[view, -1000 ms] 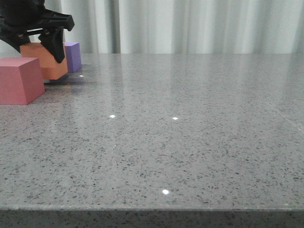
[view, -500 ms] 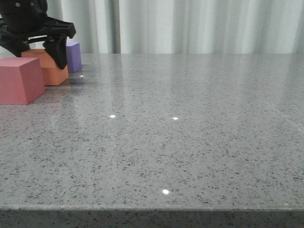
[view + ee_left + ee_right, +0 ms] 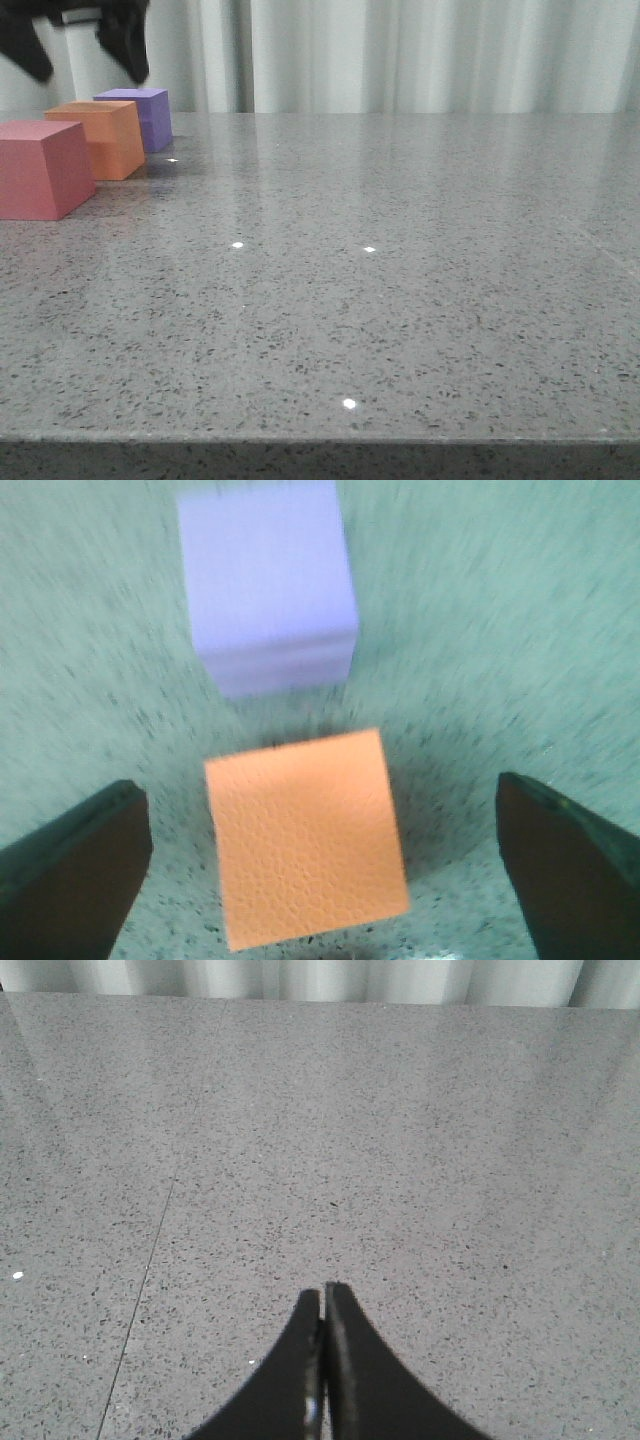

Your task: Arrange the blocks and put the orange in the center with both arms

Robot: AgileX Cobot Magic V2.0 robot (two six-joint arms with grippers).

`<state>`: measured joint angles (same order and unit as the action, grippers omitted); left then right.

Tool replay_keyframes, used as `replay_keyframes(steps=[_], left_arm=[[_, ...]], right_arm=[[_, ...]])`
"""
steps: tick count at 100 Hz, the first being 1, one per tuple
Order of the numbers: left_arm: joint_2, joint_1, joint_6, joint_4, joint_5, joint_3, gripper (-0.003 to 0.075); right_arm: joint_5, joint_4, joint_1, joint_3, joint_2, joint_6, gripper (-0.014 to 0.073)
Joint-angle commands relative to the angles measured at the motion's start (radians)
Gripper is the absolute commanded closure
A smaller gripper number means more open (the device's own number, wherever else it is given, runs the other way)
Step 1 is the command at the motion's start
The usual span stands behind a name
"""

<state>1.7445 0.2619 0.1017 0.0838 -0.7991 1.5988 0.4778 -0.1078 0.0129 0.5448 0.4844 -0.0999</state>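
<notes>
Three blocks stand in a row at the table's far left: the pinkish-red cube [image 3: 40, 168] nearest, the orange cube [image 3: 100, 138] in the middle, the purple cube [image 3: 145, 115] farthest. My left gripper [image 3: 82, 55] hangs open and blurred above the orange cube, clear of it. In the left wrist view the orange cube [image 3: 305, 835] lies on the table between the wide-apart fingers [image 3: 70, 870], with the purple cube [image 3: 268, 585] just beyond it. My right gripper [image 3: 323, 1295] is shut on nothing over bare table; the front view does not show it.
The grey speckled table [image 3: 400, 250] stretches to the right of the blocks, with its front edge [image 3: 320, 438] close to the camera. A pale curtain [image 3: 400, 50] hangs behind the table. A thin seam [image 3: 140, 1290] runs across the tabletop.
The left gripper set the orange cube down between the pinkish-red and purple cubes, opened and rose away from it. The cubes now stand uncovered.
</notes>
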Motion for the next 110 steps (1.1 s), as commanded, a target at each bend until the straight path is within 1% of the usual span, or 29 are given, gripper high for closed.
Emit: replay_keyframes(steps=[1,13,26,44,56,70,81,93,101,110], left_arm=[[-0.115,-0.004,0.0,-0.007,0.073,0.029,0.0063],[-0.201,-0.026,0.0,-0.009,0.099,-0.003,0.0063],[-0.325,-0.07,0.0,-0.012,0.177,-0.111,0.0063],[-0.54,-0.149,0.0,-0.067,0.305,-0.363,0.0063],[-0.694,-0.159,0.0,-0.07,0.414,-0.54,0.0063],[-0.868,-0.159,0.0,-0.066,0.498,-0.73,0.0063],[-0.995,-0.159,0.0,-0.054,0.518,-0.854,0.0063],[-1.121,-0.159,0.0,0.005,0.503,-0.962,0.0063],[-1.197,-0.159,0.0,0.054,0.481,-1.014,0.0063],[-1.282,-0.159,0.0,0.068,0.475,-1.06,0.0063]], right_arm=[[-0.074,-0.005,-0.005,0.027,0.002,0.006,0.0662],[-0.074,-0.005,-0.005,0.027,0.002,0.006,0.0662],[-0.074,-0.005,-0.005,0.027,0.002,0.006,0.0662],[-0.074,-0.005,-0.005,0.027,0.002,0.006,0.0662],[-0.074,-0.005,-0.005,0.027,0.002,0.006,0.0662],[-0.074,-0.005,-0.005,0.027,0.002,0.006,0.0662],[-0.074,-0.005,-0.005,0.027,0.002,0.006,0.0662],[-0.074,-0.005,-0.005,0.027,0.002,0.006,0.0662],[-0.074,-0.005,-0.005,0.027,0.002,0.006,0.0662],[-0.074,-0.005,-0.005,0.027,0.002,0.006,0.0662]])
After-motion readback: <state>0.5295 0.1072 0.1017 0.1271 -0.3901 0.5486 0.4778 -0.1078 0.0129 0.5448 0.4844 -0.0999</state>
